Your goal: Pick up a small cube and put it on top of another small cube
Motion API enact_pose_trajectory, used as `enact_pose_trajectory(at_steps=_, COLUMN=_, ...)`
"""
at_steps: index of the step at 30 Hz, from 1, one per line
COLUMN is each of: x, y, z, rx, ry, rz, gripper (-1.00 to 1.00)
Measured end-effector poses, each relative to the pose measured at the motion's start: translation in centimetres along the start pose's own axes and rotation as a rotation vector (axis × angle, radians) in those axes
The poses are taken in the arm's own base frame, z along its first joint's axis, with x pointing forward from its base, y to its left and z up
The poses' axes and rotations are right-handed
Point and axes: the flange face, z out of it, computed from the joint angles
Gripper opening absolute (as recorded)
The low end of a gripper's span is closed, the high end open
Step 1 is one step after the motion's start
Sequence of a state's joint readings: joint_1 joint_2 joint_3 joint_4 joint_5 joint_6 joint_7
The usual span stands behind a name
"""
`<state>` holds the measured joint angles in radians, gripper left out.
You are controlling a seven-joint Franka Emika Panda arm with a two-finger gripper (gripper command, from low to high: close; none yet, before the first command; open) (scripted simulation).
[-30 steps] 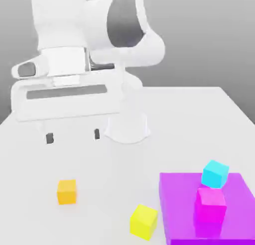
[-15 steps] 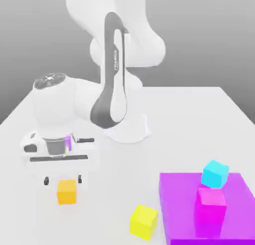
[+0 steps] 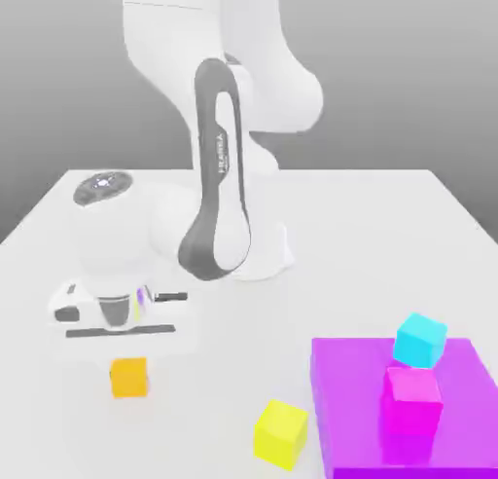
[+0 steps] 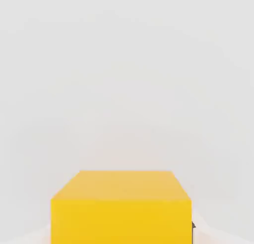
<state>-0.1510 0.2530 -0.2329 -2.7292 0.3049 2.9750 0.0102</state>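
Your hand point(image 3: 128, 370) was closed on the orange cube point(image 3: 129, 379), its fingers flanking two opposite sides. The cube sat squarely between them, directly below the palm, and seemed to be still at tabletop point(image 3: 219, 321) level; you couldn't tell whether any gap had opened beneath it. With equal sides, it gave you no long axis to mind.

The relation that mattered next was the cyan cube point(image 3: 419, 342): it lay well apart from the orange cube, towards the exterior view's right, and looked raised on the purple block point(image 3: 345, 399). Your next move, then, called for a lift straight up and a long carry across, high enough to clear the block.

The yellow cube point(image 3: 280, 434) lay between the orange cube and the block, nearer the camera, so a low path risked clipping it. Beyond it from the orange cube, the magenta cube point(image 3: 410, 402) stood on the block, just on the camera side of the cyan one. Your lowering would have needed care there, since your fingers could have knocked it.
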Motion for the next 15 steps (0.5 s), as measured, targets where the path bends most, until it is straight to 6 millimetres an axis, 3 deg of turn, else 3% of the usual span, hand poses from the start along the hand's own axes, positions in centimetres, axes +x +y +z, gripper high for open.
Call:
enact_pose_trajectory(at_steps=7, x=-0.3, y=0.0, z=-3.8, rx=0.004, ry=-0.006, rz=0.003, gripper=-1.0)
enact_pose_trajectory(at_steps=8, x=-0.5, y=-1.1, z=-4.3, rx=0.009, ry=-0.011, rz=-0.033, gripper=-1.0)
enact_pose_trajectory(at_steps=11, x=-2.6, y=-8.9, z=-6.0, rx=0.03, ry=-0.027, rz=-0.302, gripper=-1.0)
enact_pose_trajectory(at_steps=15, x=-7.6, y=-18.4, z=-8.8, rx=0.048, ry=-0.04, rz=-0.68, gripper=-1.0)
